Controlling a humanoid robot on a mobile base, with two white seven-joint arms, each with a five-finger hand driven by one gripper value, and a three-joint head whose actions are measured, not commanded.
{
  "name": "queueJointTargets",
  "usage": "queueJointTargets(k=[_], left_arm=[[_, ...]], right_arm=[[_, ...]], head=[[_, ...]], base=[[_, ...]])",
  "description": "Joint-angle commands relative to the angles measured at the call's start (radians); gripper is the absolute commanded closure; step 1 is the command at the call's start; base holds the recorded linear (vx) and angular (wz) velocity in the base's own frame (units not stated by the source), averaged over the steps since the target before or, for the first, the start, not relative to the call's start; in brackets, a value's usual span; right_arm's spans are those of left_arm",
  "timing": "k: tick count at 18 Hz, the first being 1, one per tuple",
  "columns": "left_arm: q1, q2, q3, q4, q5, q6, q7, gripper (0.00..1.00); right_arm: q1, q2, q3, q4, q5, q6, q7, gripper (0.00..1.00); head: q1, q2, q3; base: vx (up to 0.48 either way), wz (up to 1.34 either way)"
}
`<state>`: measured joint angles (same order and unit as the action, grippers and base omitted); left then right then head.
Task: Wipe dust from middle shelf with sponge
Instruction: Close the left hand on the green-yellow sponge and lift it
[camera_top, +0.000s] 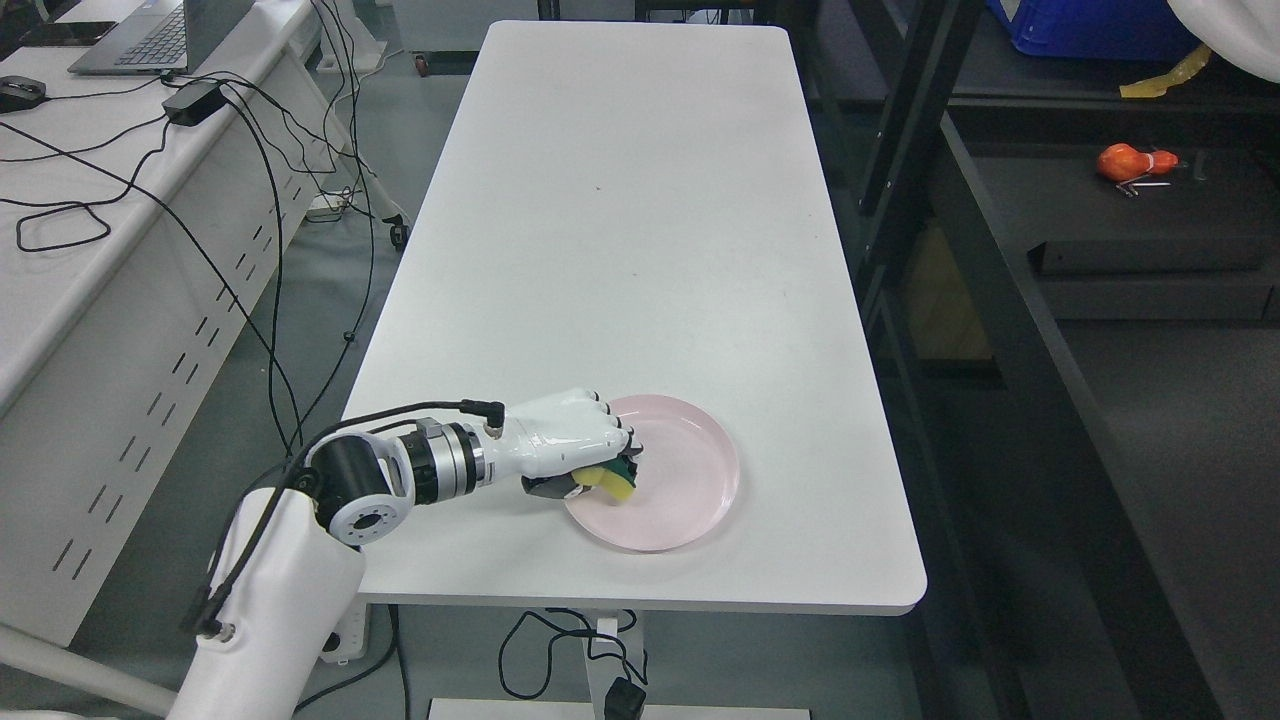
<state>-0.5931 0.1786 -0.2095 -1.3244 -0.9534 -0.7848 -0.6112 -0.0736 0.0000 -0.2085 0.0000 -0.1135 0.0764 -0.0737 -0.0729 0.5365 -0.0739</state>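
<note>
A yellow sponge with a dark green scrub side (613, 482) sits at the left part of a pink plate (690, 480) near the front edge of the white table (620, 220). My left hand (590, 455) reaches in from the lower left, and its fingers are curled around the sponge over the plate's left rim. Most of the sponge is hidden under the hand. At the right stands a dark shelf unit (1100, 300) with black uprights. My right hand does not show.
An orange object (1135, 162) and a dark flat box (1150, 255) lie on the shelf at the right. A blue bin (1090, 25) is at the top right. The white desk (90, 200) to the left carries a laptop and several black cables.
</note>
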Motion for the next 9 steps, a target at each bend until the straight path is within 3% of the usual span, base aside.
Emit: queueJointTargets(k=[1,5,9], left_arm=[[-0.036,0.004,0.255,-0.022,0.119,-0.001,-0.001,1.00],[-0.025,-0.014,0.254,-0.145,0.241,-0.001,-0.041,1.00],[0.039,-0.021,0.286,-0.168,0.301,-0.001,-0.041,1.00]], right_arm=[[0.000,-0.017,0.000,-0.017,0.000,0.000,0.000,0.00],[0.000,-0.017,0.000,-0.017,0.000,0.000,0.000,0.00],[0.000,-0.017,0.000,-0.017,0.000,0.000,0.000,0.00]], head=[[0.0000,0.000,0.000],[0.0000,0.000,0.000],[0.0000,0.000,0.000]], base=[[0.000,0.00],[0.000,0.00],[0.000,0.00]])
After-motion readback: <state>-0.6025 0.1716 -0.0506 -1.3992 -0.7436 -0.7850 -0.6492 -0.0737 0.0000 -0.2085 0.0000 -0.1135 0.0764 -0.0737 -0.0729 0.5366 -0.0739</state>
